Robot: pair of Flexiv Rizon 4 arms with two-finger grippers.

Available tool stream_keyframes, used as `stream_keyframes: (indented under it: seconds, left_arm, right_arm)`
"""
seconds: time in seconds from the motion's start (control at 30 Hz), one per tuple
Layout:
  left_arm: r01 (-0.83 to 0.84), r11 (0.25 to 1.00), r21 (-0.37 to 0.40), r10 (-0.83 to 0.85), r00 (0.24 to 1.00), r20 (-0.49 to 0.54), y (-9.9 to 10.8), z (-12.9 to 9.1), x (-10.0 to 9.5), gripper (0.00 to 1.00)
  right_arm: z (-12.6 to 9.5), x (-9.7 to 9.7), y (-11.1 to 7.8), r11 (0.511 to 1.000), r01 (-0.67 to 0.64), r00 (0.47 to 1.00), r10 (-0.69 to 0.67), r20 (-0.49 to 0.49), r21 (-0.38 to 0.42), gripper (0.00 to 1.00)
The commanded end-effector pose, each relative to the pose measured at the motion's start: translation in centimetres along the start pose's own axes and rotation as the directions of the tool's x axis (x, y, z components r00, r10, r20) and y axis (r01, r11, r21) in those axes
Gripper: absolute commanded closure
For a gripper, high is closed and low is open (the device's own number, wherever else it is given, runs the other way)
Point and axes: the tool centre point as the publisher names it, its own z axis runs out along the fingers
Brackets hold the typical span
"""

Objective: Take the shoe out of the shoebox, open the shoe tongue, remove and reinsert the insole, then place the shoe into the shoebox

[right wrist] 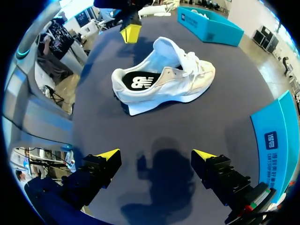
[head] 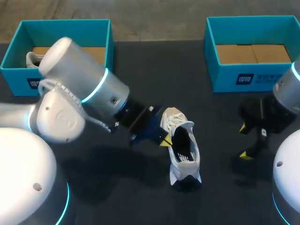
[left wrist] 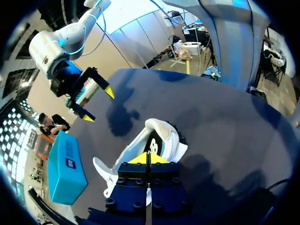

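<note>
Now the white shoe [head: 183, 150] lies on the table [head: 220, 197], heel toward the robot, toe away. The left gripper [head: 165, 140], tips pressed together, sits just beside its collar, nearer for the tongue; the right gripper [head: 244, 141], fingers spread, hangs well apart from it.

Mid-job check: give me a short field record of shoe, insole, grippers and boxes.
shoe: upright on the table, outside both boxes
insole: black, inside the shoe
left gripper: shut, at the shoe's side
right gripper: open, apart from the shoe
left shoebox: holds another shoe
right shoebox: no shoe seen
</note>
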Motion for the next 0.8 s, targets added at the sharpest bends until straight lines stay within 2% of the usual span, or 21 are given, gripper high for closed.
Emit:
stream_keyframes:
  seconds: [0.03, 0.17, 0.33, 0.37, 0.57, 0.6, 0.77, 0.8]
  left_arm:
    - [0.001, 1.0, -0.007, -0.001, 0.992, -0.129, 0.0, 0.0, -0.4, 1.0]
    - [0.001, 1.0, -0.007, -0.001, 0.992, -0.129, 0.0, 0.0, -0.4, 1.0]
    - [-0.169, 0.986, 0.011, 0.165, 0.949, -0.27, 0.4, 0.2, -1.6, 1.0]
    - [-0.223, 0.974, 0.036, 0.222, 0.917, -0.331, 0.5, 0.2, -1.8, 1.0]
    - [-0.346, 0.935, 0.082, 0.339, 0.797, -0.5, 0.7, 0.9, -2.5, 1.0]
    - [-0.347, 0.935, 0.077, 0.335, 0.787, -0.519, 0.8, 1.0, -2.6, 1.0]
    - [-0.425, 0.903, 0.066, 0.368, 0.682, -0.632, 0.7, 1.7, -2.6, 1.0]
    - [-0.436, 0.897, 0.066, 0.372, 0.666, -0.647, 0.6, 1.8, -2.6, 1.0]
  right_arm:
    - [-0.6, 0.7, -0.4, 1.0, 0.002, 1.0, -0.002, 0.01, -0.008, 0.0]
    - [-0.6, 0.7, -0.4, 1.0, 0.002, 1.0, -0.002, 0.01, -0.008, 0.0]
    - [-1.3, -0.1, -1.6, 1.0, 0.002, 1.0, -0.002, 0.008, 0.013, 0.0]
    - [-1.6, -0.3, -2.0, 0.999, 0.016, 1.0, -0.016, 0.003, 0.029, 0.0]
    - [-3.2, -1.3, -4.3, 0.999, 0.037, 0.999, -0.037, -0.004, 0.03, 0.0]
    - [-3.3, -1.5, -4.6, 0.998, 0.022, 1.0, -0.022, 0.001, 0.056, 0.0]
    - [-4.0, -2.1, -5.8, 0.998, 0.026, 1.0, -0.027, 0.017, 0.05, 0.0]
    - [-4.2, -2.1, -6.0, 0.997, 0.021, 1.0, -0.023, 0.021, 0.069, 0.0]
